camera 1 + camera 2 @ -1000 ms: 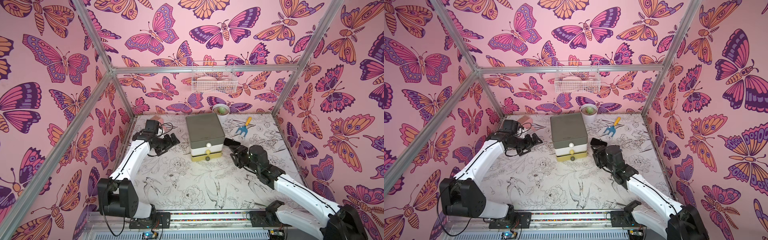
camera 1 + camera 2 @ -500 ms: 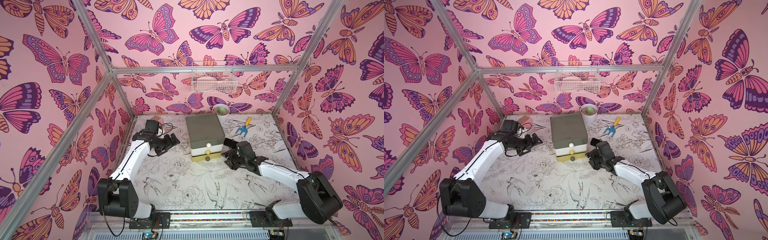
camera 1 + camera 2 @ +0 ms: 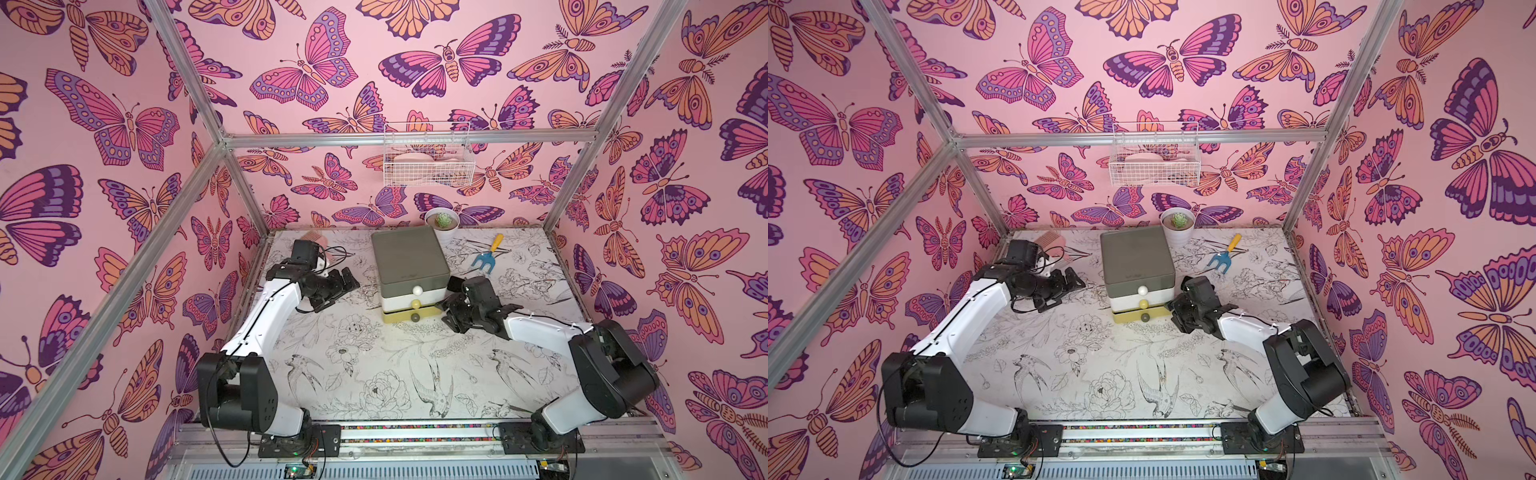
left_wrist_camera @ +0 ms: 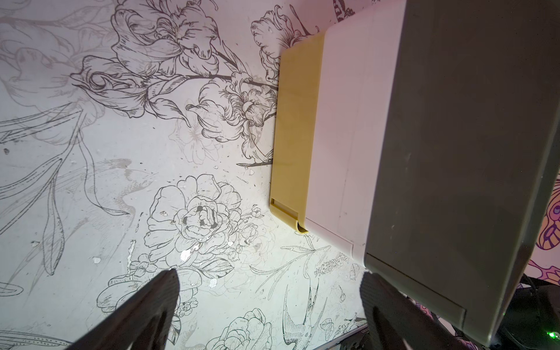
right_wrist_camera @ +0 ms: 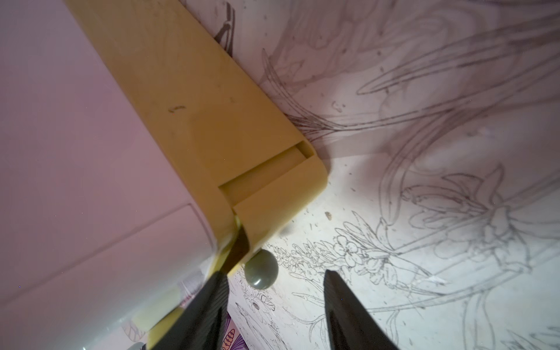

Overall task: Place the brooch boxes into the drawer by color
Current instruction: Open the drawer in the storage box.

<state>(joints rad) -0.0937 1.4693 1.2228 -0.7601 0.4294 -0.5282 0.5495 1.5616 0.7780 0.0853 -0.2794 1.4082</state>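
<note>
The printed table (image 3: 374, 374), with drawn flowers and birds, carries both arm bases at its near edge.

A little farther, on the right, the right gripper (image 3: 445, 316) is low at the right front corner of the drawer chest (image 3: 409, 257). Its claw is about half wide and holds nothing. In the right wrist view the tip of one finger (image 5: 238, 248) is in the gap behind the front plate of the yellow bottom drawer (image 5: 272, 200). The grey-green ball knob (image 5: 261, 269) of this drawer shows between the two fingers; it looks apart from the other finger.

The yellow drawer stands a little out from the body of the chest. The white middle tier and the grey-green top tier are flush.

On the left, slightly farther, the left gripper (image 3: 338, 291) hangs above the table, near the left side of the chest but apart from it. Its claw is wide, with nothing between the fingers (image 4: 157, 297).

Farther on the right lies a blue-and-yellow toy garden fork (image 3: 486, 257). Just behind the chest stands a white pot (image 3: 446, 237) with a small succulent. On the far wall hangs a white wire basket (image 3: 428, 166).
</note>
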